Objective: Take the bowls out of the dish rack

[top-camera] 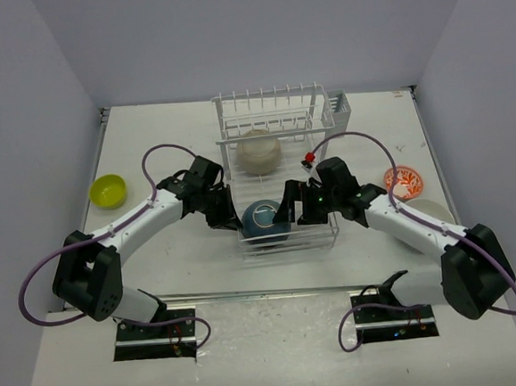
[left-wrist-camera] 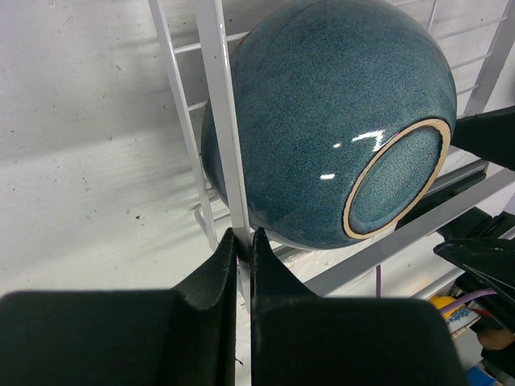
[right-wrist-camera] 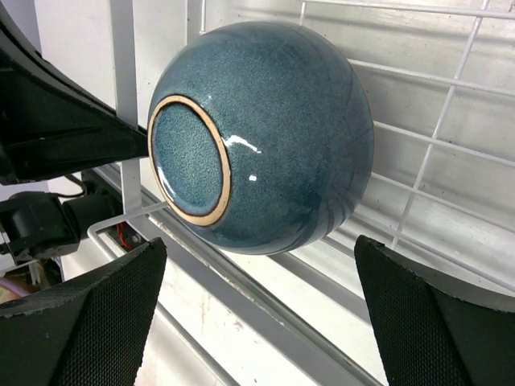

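The white wire dish rack stands mid-table. A dark blue bowl lies on its side at the rack's front, foot ring toward the near edge; it also shows in the left wrist view and the right wrist view. A beige bowl sits further back in the rack. My left gripper is shut on a white bar of the rack, just left of the blue bowl. My right gripper is open, its fingers spread wide just short of the blue bowl, not touching it.
A yellow-green bowl sits on the table at the left. A white bowl with an orange-red pattern sits at the right, and a pale bowl lies partly under my right arm. A grey caddy hangs on the rack's right side.
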### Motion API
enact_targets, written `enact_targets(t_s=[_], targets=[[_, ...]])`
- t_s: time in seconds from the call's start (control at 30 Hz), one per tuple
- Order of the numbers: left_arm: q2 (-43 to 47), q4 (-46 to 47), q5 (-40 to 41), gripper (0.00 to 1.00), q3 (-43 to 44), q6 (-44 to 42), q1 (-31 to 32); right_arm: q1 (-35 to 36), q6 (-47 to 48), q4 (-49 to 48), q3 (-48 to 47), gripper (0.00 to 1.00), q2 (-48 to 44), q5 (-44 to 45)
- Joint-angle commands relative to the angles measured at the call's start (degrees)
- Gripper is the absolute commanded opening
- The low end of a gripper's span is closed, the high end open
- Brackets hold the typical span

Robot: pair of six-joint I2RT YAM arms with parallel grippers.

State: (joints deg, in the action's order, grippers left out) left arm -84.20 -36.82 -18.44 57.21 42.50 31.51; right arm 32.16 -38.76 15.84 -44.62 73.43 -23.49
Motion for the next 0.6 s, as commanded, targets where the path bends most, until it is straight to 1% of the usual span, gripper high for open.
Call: enact_targets(t_s=[0.0,0.27,0.47,0.57], targets=[[-2.9,6.23,4.02,0.0,-2.1,-2.25,0.31,-0.61,1.85,1.13,-2.4,0.99,1.18,0.46],[-2.46,4.65,4.9,0.0,-1.75,-2.25,0.31,-3.16,2.73,-4.05,-0.74,0.99,5.67,-3.75],[-2.37,3.16,5.43,0.0,-0.87,-2.6,0.31,-6.06,0.45,-13.8,3.83,0.99,7.78,-11.92],[-2.63,2.45,5.69,0.0,0.09,-2.69,0.31,-6.5,-0.79,-17.24,4.45,0.99,9.45,-13.95]])
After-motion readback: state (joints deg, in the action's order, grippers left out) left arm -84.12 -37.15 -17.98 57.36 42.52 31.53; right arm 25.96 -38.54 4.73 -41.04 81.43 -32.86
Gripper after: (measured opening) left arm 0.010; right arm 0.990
